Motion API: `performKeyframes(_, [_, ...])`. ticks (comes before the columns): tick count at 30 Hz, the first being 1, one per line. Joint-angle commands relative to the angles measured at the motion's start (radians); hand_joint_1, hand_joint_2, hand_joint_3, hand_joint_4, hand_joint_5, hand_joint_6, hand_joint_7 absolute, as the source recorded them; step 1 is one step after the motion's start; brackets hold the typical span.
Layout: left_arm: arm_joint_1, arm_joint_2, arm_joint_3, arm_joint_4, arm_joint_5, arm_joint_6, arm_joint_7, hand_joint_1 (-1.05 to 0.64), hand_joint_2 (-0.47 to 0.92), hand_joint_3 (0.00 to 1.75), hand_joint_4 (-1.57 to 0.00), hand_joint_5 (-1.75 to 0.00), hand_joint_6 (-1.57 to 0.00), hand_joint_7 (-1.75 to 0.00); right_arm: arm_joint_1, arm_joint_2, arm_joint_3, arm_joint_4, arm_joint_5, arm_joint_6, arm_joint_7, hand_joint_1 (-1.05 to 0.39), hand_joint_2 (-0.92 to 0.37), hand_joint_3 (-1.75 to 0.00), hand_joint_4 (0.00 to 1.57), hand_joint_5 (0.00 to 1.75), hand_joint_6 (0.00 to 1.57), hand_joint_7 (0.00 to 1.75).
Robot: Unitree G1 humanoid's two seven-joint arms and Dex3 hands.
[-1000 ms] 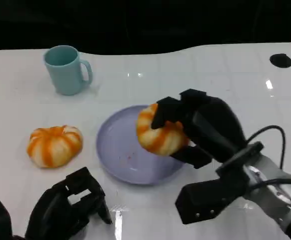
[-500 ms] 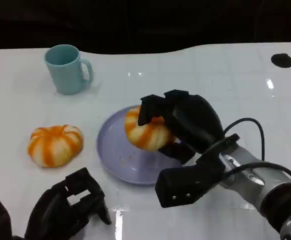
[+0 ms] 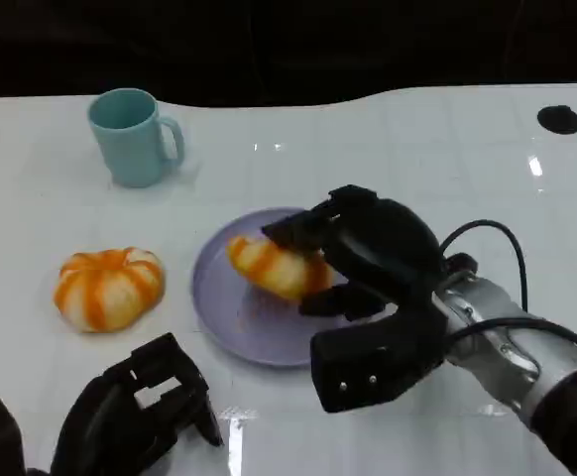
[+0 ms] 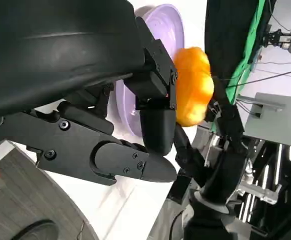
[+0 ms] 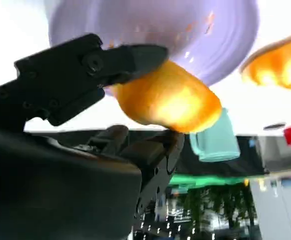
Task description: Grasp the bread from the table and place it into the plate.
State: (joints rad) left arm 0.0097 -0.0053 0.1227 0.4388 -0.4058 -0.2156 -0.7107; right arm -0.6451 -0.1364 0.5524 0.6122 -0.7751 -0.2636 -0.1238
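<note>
1. Head view: right hand [image 3: 353, 260] opens its fingers, letting go of the bread, over the plate [image 3: 219, 307]. Whether the bread touches the plate surface cannot be told. Second bread [image 3: 108, 288] lies on the tabletop [image 3: 417, 149] to the plate's left, apart from it. Mug [image 3: 130, 137] stands upright beyond it. Left hand [image 3: 135, 412] sits low at the near edge, fingers curled in, holding nothing.
2. Left wrist view: left hand [image 4: 120, 125] with fingers drawn together, nothing between them; the bread [image 4: 193, 92] at the right hand and the plate [image 4: 160, 30] lie past it.
3. Right wrist view: right hand [image 5: 105, 90] spreads its fingers, letting go of the bread [image 5: 165, 102], plate [image 5: 155, 30] just behind it; mug [image 5: 213, 142] and second bread [image 5: 278, 65] further off.
</note>
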Motion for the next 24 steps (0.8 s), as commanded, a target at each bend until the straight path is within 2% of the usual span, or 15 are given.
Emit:
performKeyframes(1, [0.0,0.01,0.0,-0.011,-0.006,0.005,-0.006,-0.61,0.92,0.11,-0.69,-1.75,-0.66,-1.39,0.054,-0.04,-0.045,-0.108,0.097,0.009,0.129,-0.79,-0.92,-0.32,0.0,0.4,0.29,0.0])
performKeyframes(4, [-0.002,0.009,-0.002,-0.009,0.0,-0.003,-0.002,-0.61,0.92,0.11,-0.69,-1.75,-0.67,-1.39,0.092,-0.061,-0.074,-0.18,0.157,0.008,0.201,-0.8,-0.92,-0.31,0.0,0.41,0.29,0.0])
performKeyframes(8, [-0.002,0.007,-0.004,-0.012,-0.001,-0.003,-0.002,-0.61,0.92,0.13,-0.69,-1.75,-0.66,-1.39,0.152,-0.096,-0.11,-0.268,0.207,-0.009,0.24,-0.78,-0.92,-0.29,0.0,0.5,0.3,0.01])
performKeyframes(16, [-0.003,0.006,-0.004,-0.009,-0.003,-0.003,-0.006,-0.61,0.92,0.12,-0.69,-1.75,-0.66,-1.38,0.269,-0.132,-0.179,-0.341,0.299,-0.128,0.217,-0.74,-0.92,-0.27,0.02,0.61,0.32,0.01])
performKeyframes(20, [-0.001,0.007,-0.005,-0.013,-0.001,0.0,-0.001,-0.61,0.92,0.13,-0.69,-1.74,-0.66,-1.38,0.318,-0.138,-0.213,-0.367,0.352,-0.178,0.231,-0.69,-0.92,-0.27,0.06,0.67,0.38,0.04])
performKeyframes(22, [0.0,0.007,-0.006,-0.015,0.001,-0.001,0.0,-0.61,0.92,0.13,-0.69,-1.74,-0.66,-1.38,0.352,-0.147,-0.23,-0.395,0.412,-0.188,0.273,-0.68,-0.92,-0.29,0.08,0.7,0.4,0.06])
performKeyframes(24, [0.003,0.006,-0.008,-0.017,0.001,-0.002,-0.001,-0.61,0.92,0.13,-0.69,-1.75,-0.66,-1.39,0.394,-0.15,-0.252,-0.434,0.486,-0.181,0.316,-0.64,-0.92,-0.31,0.17,0.81,0.47,0.09])
